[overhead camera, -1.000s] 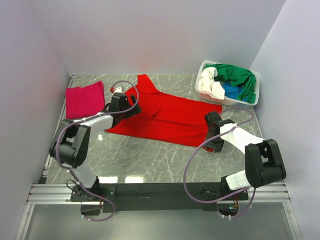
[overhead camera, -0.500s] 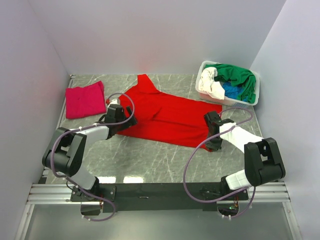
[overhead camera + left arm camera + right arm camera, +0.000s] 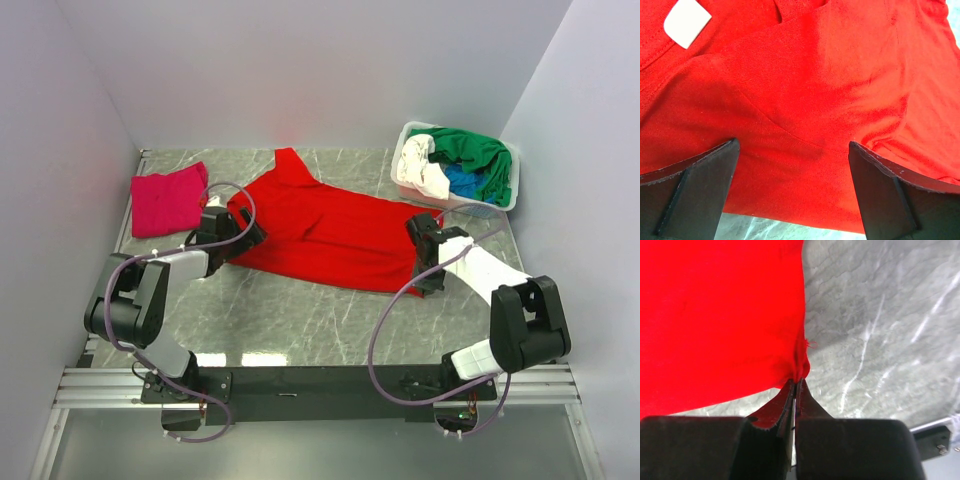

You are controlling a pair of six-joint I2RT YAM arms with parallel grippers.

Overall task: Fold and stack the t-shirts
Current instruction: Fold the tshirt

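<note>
A bright red t-shirt (image 3: 330, 232) lies spread flat on the marble table (image 3: 300, 310). My right gripper (image 3: 424, 236) is at its right edge; in the right wrist view the jaws (image 3: 797, 381) are shut on a bunched corner of the red cloth (image 3: 715, 310). At the shirt's left side, my left gripper (image 3: 238, 231) stands open and low, its fingertips (image 3: 731, 146) wide apart over the red fabric (image 3: 805, 90) near its edge. A folded magenta-pink t-shirt (image 3: 168, 199) lies at the far left. Green (image 3: 478, 152), white (image 3: 420, 170) and blue (image 3: 462, 181) t-shirts are heaped in the basket.
The white plastic basket (image 3: 506, 198) stands at the back right against the wall. Walls close in the table on the left, back and right. A white label (image 3: 687, 21) shows on the red shirt in the left wrist view. A metal rail (image 3: 320, 378) runs along the near edge.
My right gripper has closed on the red shirt's corner. The left gripper, still open, has slid down and left to the shirt's left edge.
</note>
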